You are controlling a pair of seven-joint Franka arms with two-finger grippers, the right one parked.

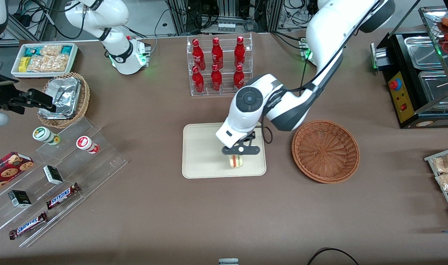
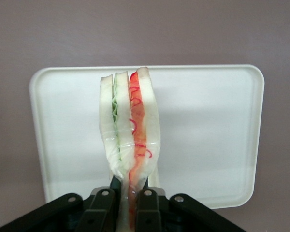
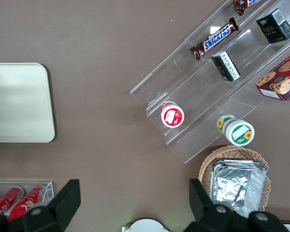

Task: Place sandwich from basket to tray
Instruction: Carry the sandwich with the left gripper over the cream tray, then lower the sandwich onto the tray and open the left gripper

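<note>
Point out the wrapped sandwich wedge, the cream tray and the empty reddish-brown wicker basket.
Triangular white-bread sandwich wedge (image 2: 130, 125), left wrist view, on its red filling, held in the tool (image 2: 130, 193).
Cream rectangular tray (image 1: 202, 154), front view, on its bare floor.
Round reddish-brown wicker basket (image 1: 325, 150), front view, on its woven bottom.

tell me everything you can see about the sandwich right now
The sandwich is a small wedge of white bread slices with a green layer and a red layer between them, wrapped in what looks like clear film. It hangs over the cream tray, on the side nearer the brown wicker basket, held on edge with its layers showing. The gripper is shut on one end of it. Whether it touches the tray cannot be told.
</note>
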